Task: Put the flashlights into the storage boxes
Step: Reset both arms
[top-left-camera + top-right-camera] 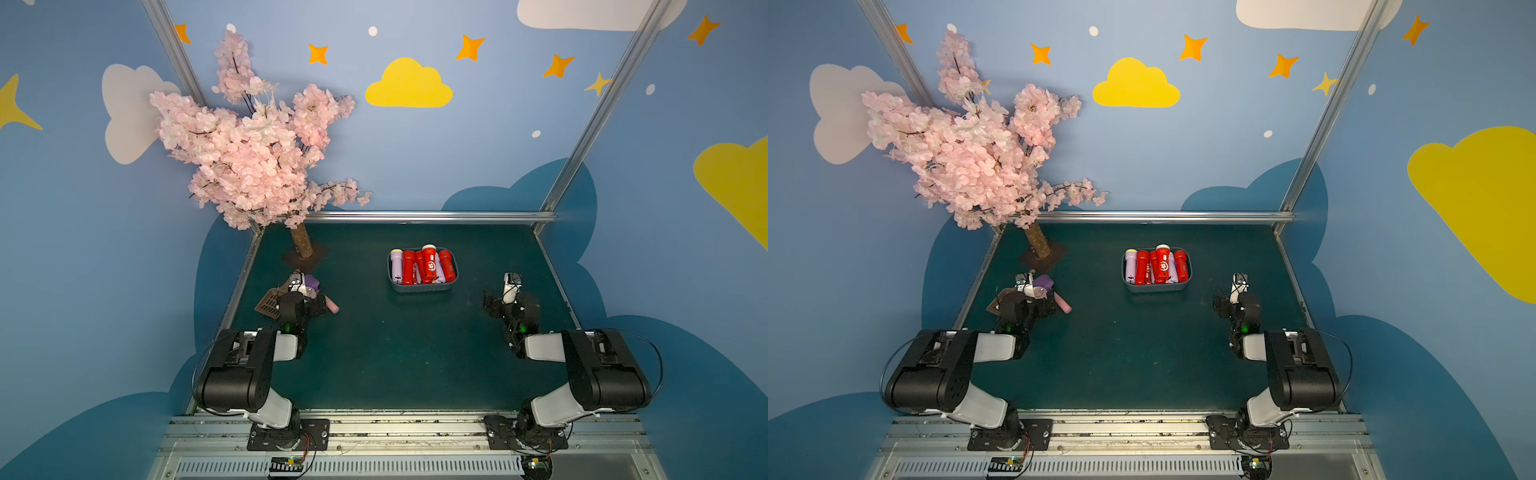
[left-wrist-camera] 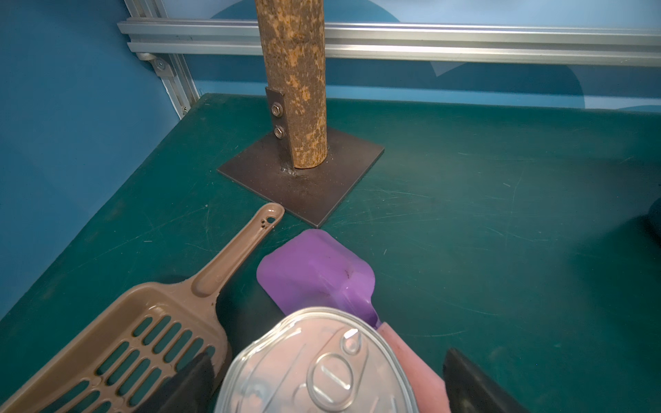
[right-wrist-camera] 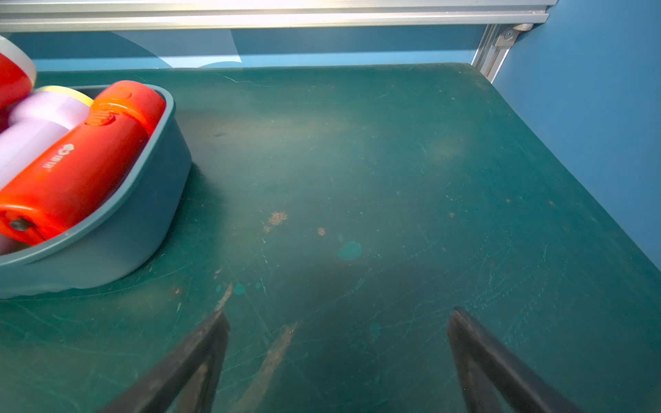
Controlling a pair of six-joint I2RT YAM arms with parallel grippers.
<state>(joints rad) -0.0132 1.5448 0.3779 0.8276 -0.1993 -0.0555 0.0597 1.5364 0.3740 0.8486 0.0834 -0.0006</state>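
All visible flashlights [image 1: 424, 266] lay packed in the tub [image 1: 419, 288], 1 apparently on top for room, so left claw [image 2: 329, 355] and right claw [image 3: 338, 314] stood released, empty.

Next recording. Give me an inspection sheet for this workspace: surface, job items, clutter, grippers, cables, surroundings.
Surface: green mat, scratched and scuffed; no loose flashlight seen.
Job's things: flashlights, red and lavender, piled in the slate-blue tub.
Clutter: brown slotted scoop, purple spatula and pull-tab can, grouped by the left arm.
Grippers: left gripper open, over the can; right gripper open, over bare mat beside the tub.
Cables: black cable loops at both arms, away from the tub.
Surroundings: blossom tree at the far left corner; painted cloud walls; aluminium frame.
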